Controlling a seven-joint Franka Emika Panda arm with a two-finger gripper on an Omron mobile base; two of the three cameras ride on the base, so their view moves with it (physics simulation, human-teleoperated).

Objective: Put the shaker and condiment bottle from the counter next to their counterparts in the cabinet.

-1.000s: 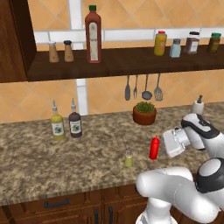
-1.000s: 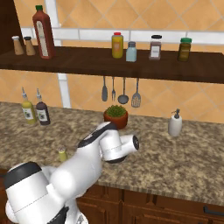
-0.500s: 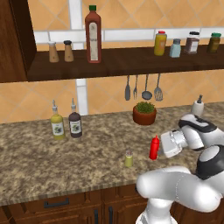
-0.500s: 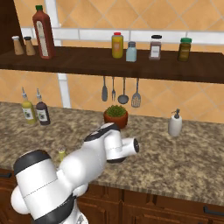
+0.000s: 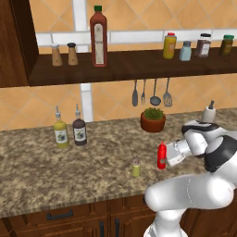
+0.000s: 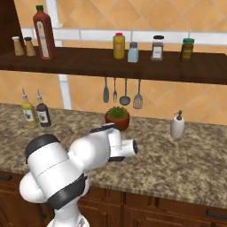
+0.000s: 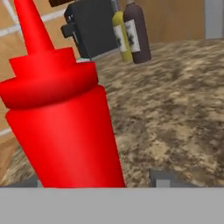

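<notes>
From the left base camera I see the small bright red squeeze bottle with a pointed nozzle (image 5: 161,155) standing upright on the speckled brown and grey granite counter (image 5: 41,171), right of frame centre. The two-finger gripper (image 5: 168,154) sits right up against its right side. In the hand view the bottle (image 7: 61,118) fills the left half, between the finger tips at the bottom edge; I cannot tell whether they are pinching it or merely flanking it. The tiny yellow-green shaker with a grey cap (image 5: 136,167) stands just left of the bottle, apart from it. The dark brown wooden open cabinet (image 5: 125,64) runs across the upper frame.
</notes>
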